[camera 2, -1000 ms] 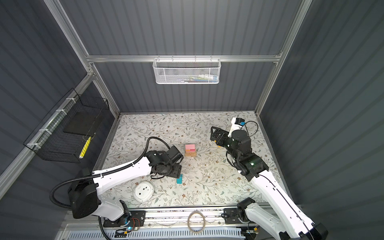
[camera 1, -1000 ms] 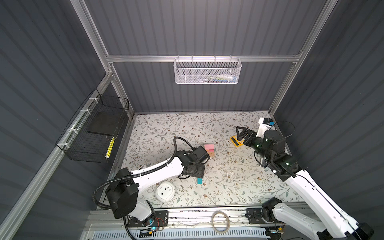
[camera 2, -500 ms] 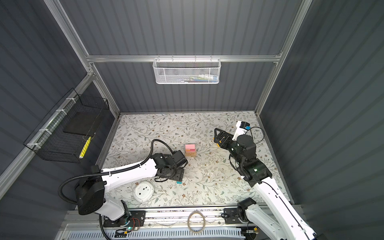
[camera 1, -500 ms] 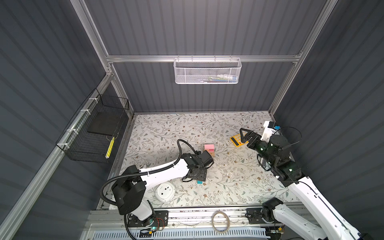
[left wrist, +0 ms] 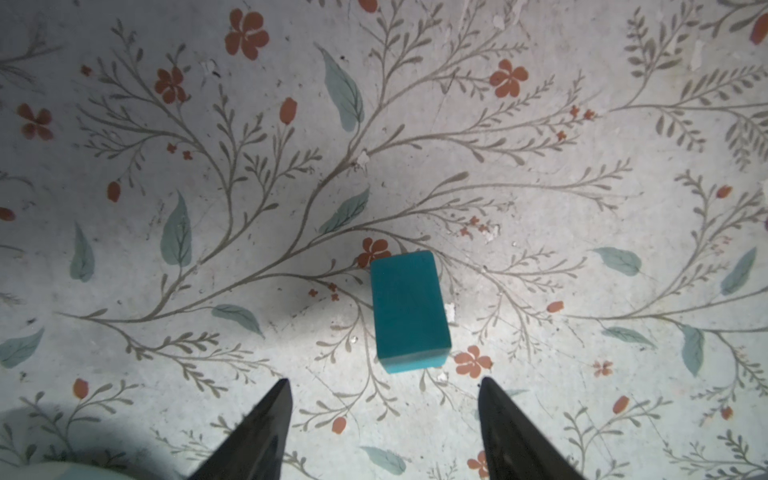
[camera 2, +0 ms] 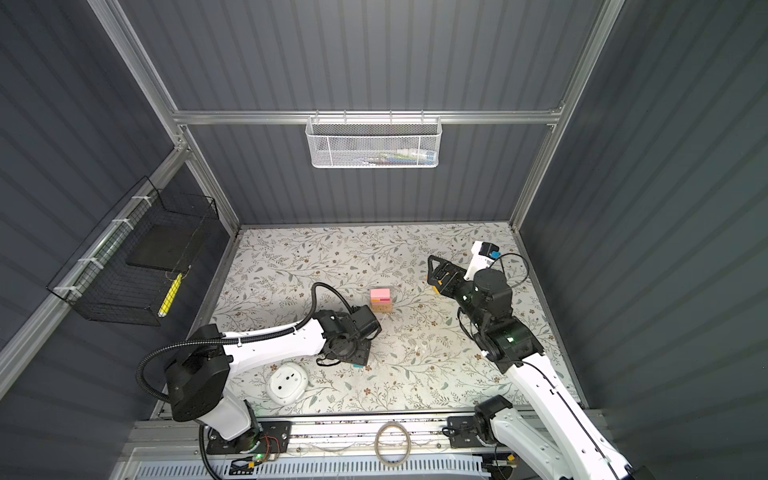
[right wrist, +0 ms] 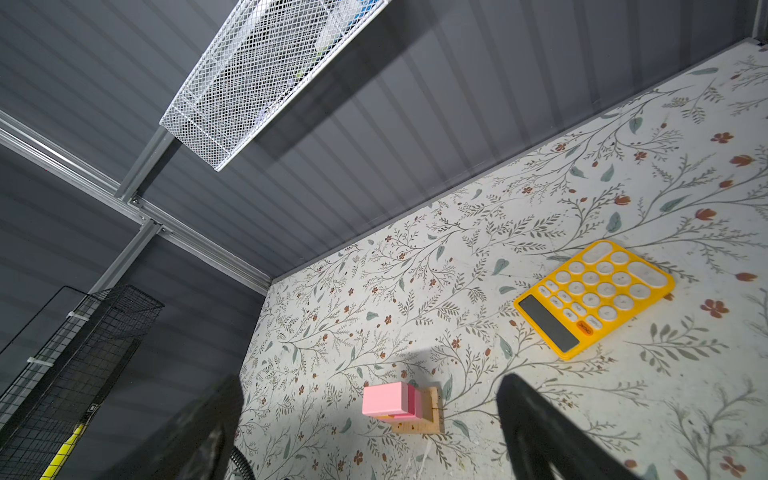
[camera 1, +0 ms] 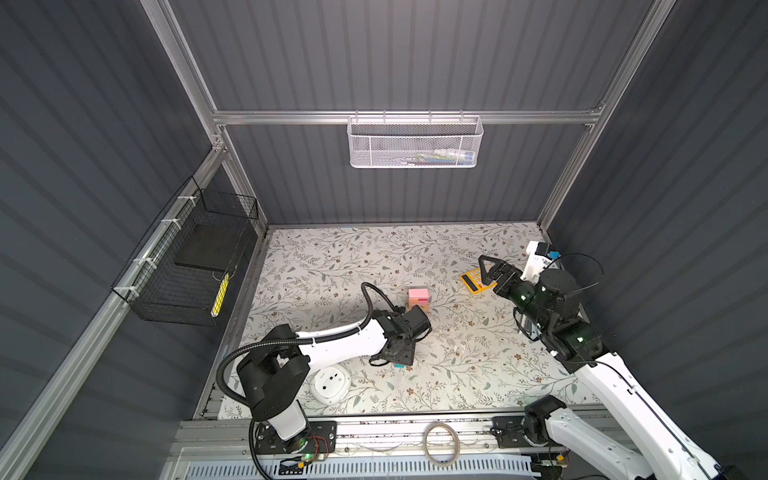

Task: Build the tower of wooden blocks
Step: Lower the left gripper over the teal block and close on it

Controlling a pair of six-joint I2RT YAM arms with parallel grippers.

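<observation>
Topping step, seemingly: the teal block (left wrist: 409, 307) lies on the desk (camera 1: 332, 257) near the tower (camera 1: 417, 300), just ahead of the left tool (left wrist: 384, 379), which is released and empty. Next: lower, straddle it, clench. The right tool (camera 1: 487, 268), released too, hangs well apart from the tower.

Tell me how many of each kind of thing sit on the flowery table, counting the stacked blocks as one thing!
Block stack: 1
Loose teal block: 1
Yellow calculator: 1
White round device: 1
Total: 4
</observation>
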